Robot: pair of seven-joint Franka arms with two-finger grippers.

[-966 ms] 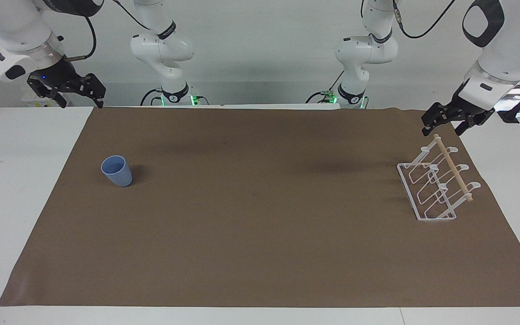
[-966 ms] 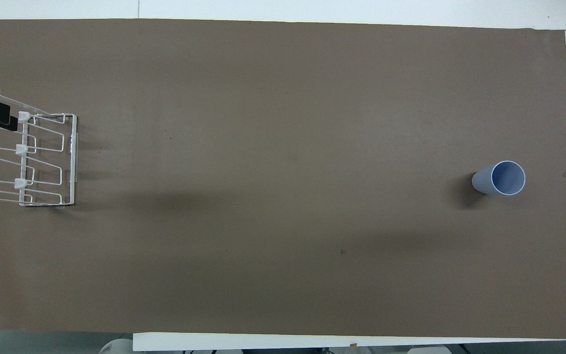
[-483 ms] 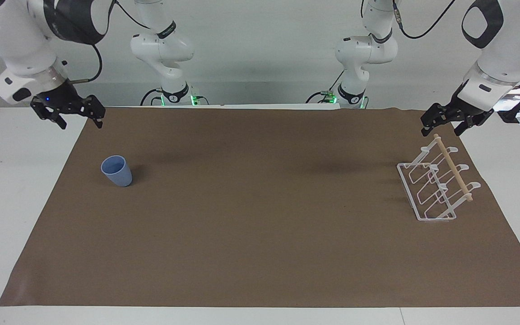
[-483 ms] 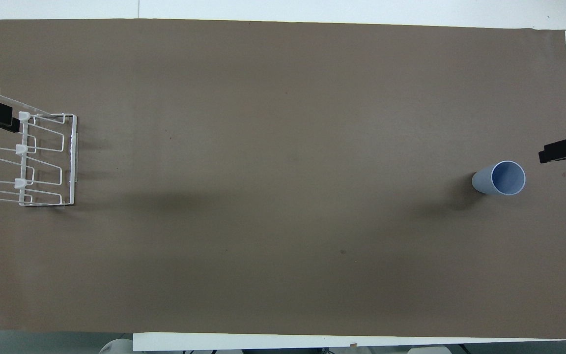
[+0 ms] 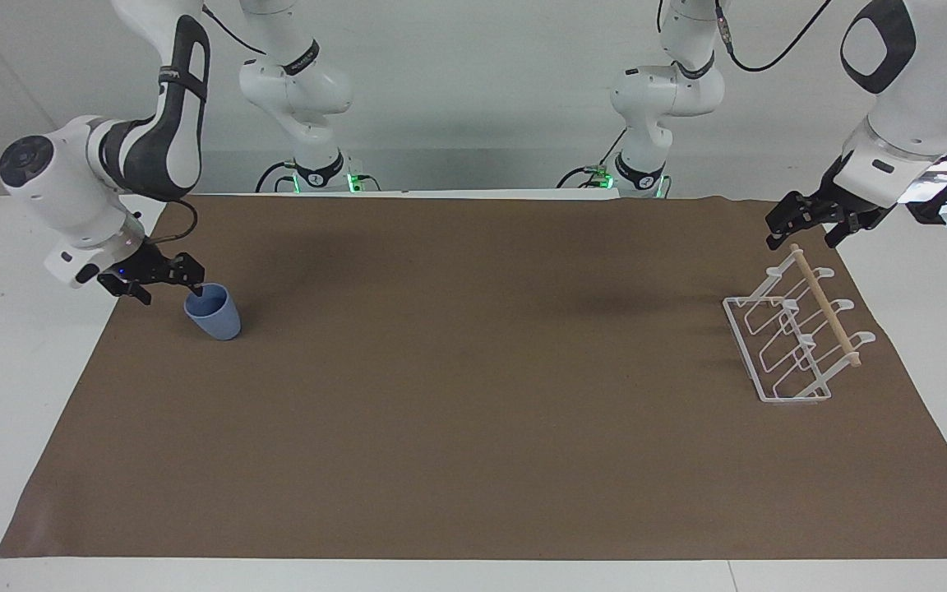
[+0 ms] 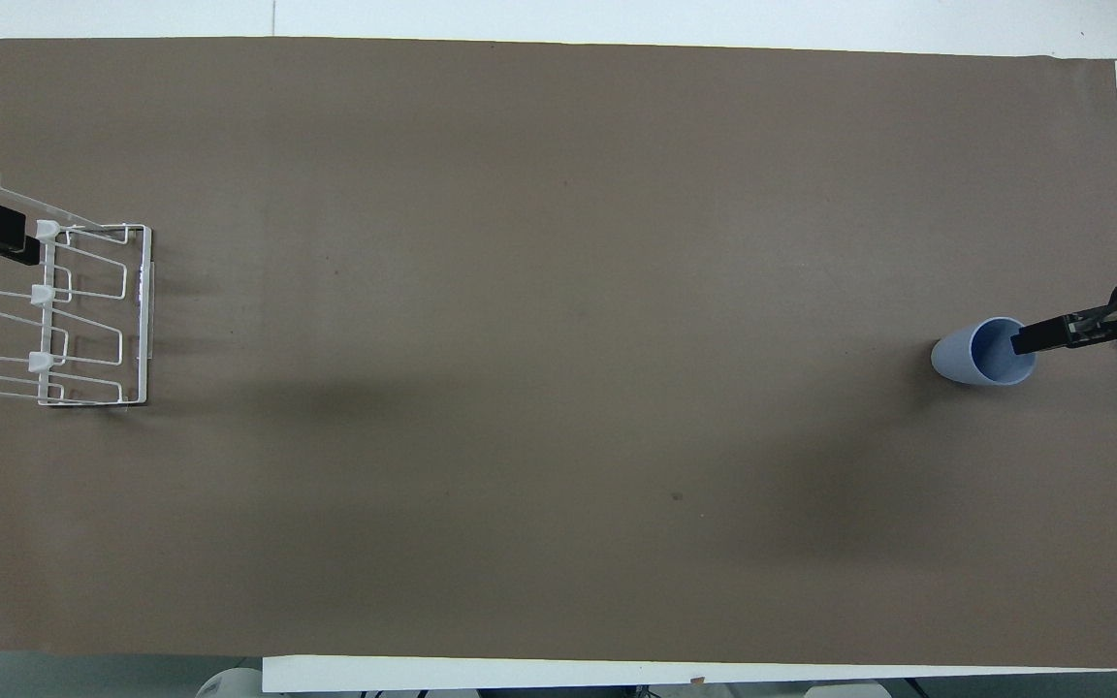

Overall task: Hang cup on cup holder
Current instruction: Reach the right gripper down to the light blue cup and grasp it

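Observation:
The light-blue cup (image 5: 215, 317) stands upright on the brown mat (image 5: 473, 395) toward the right arm's end; it also shows in the overhead view (image 6: 954, 355). My right gripper (image 5: 168, 289) is open and low beside the cup, with one fingertip (image 6: 1028, 339) at the rim over the cup's mouth. The white wire cup holder (image 5: 778, 349) with its wooden dowel (image 5: 825, 306) stands toward the left arm's end, also in the overhead view (image 6: 93, 320). My left gripper (image 5: 802, 233) is open and waits high above the holder.
The mat covers most of the white table (image 5: 21, 345). Two other arm bases (image 5: 317, 173) stand at the robots' edge of the table.
My right gripper has come down from high above the table to the cup, one finger now at its rim. The cup, the holder and the left gripper have not moved.

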